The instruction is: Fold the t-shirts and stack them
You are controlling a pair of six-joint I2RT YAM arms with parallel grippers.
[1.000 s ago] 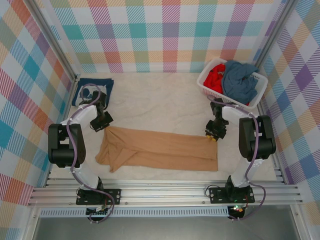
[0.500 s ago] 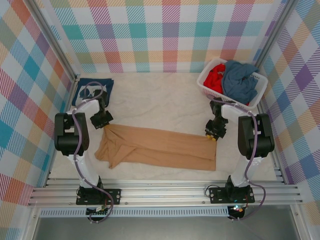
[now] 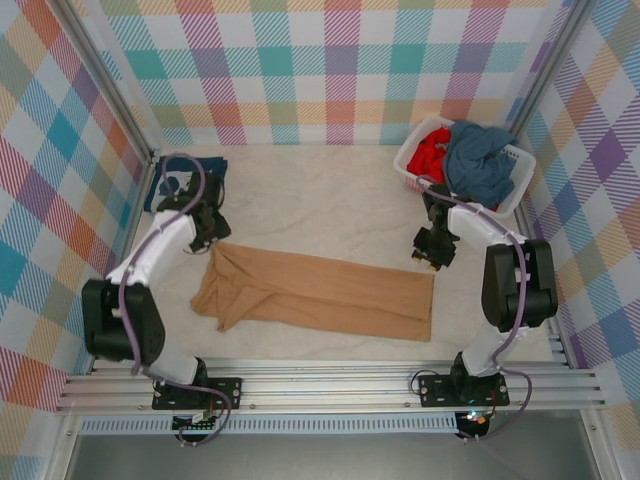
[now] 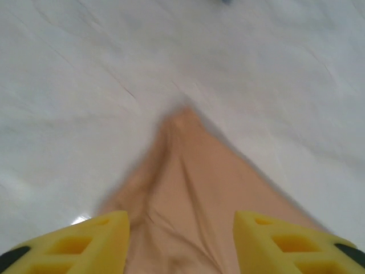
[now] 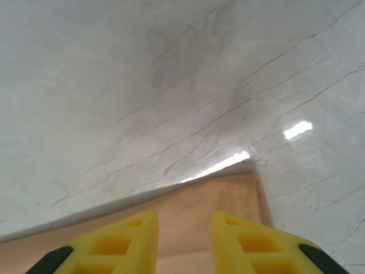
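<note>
Top external view: tan tee lies in a long strip, fingers at its two far corners

The tan t-shirt [image 3: 320,295] lies on the desk [image 3: 330,215], folded into a long band that runs left to right between the two arms. Its left end is rumpled and creased, and its right end is square and flat.

The left fingers [image 3: 208,232] hang just over the band's far left corner. In the left wrist view their yellow tips stand wide apart and grip nothing. The tan cloth [image 4: 188,188] lies flat below and between them, narrowing to a soft point ahead.

The right fingers [image 3: 430,258] sit at the far right corner. In the right wrist view the gap between them is narrower but they are still parted, with nothing clamped. The hemmed corner of the shirt [image 5: 239,197] lies under and just ahead of them, and its stitched edge runs straight along the desk.

A white slatted plastic basket [image 3: 405,168] stands at the far right. It holds a crumpled red t-shirt [image 3: 430,152] and a grey-blue t-shirt [image 3: 482,165] that is heaped up and spills over the rim.

A navy t-shirt [image 3: 160,195] with a white graphic lies flat at the far left, partly behind the left arm.

The desk top is pale, glossy and marbled with thin dark veins.
</note>
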